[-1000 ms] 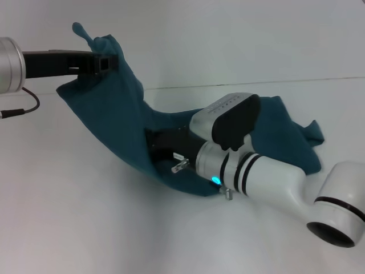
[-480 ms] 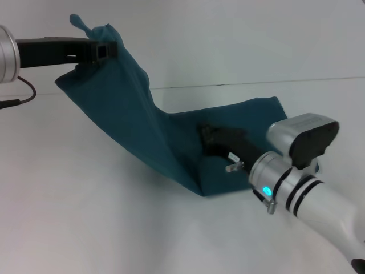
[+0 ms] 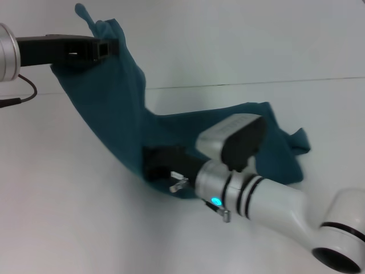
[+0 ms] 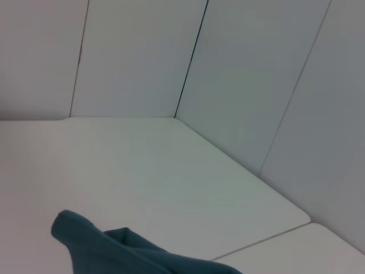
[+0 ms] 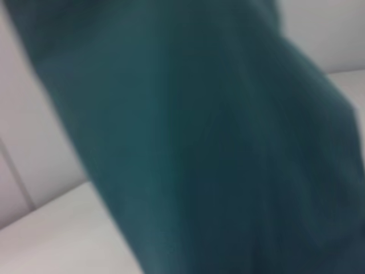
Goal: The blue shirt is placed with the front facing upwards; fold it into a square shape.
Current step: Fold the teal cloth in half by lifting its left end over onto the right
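1. Plainly, the blue shirt (image 3: 120,114) hangs as a slanting sheet: one end is lifted high over the far left of the table (image 3: 63,217), and the rest runs down and rightward to a rumpled heap lying flat toward the table's right middle.
2. Its long axis runs from that raised corner diagonally down to the low fold near the table's centre.
3. The left gripper (image 3: 105,47) is clamped on the raised corner, a tuft of cloth poking above it.
4. The right gripper (image 3: 153,164) sits at the low fold, touching the cloth; whether its fingers are together, I cannot tell.
5. Bare table lies on the near left, giving open room for moving the raised end.
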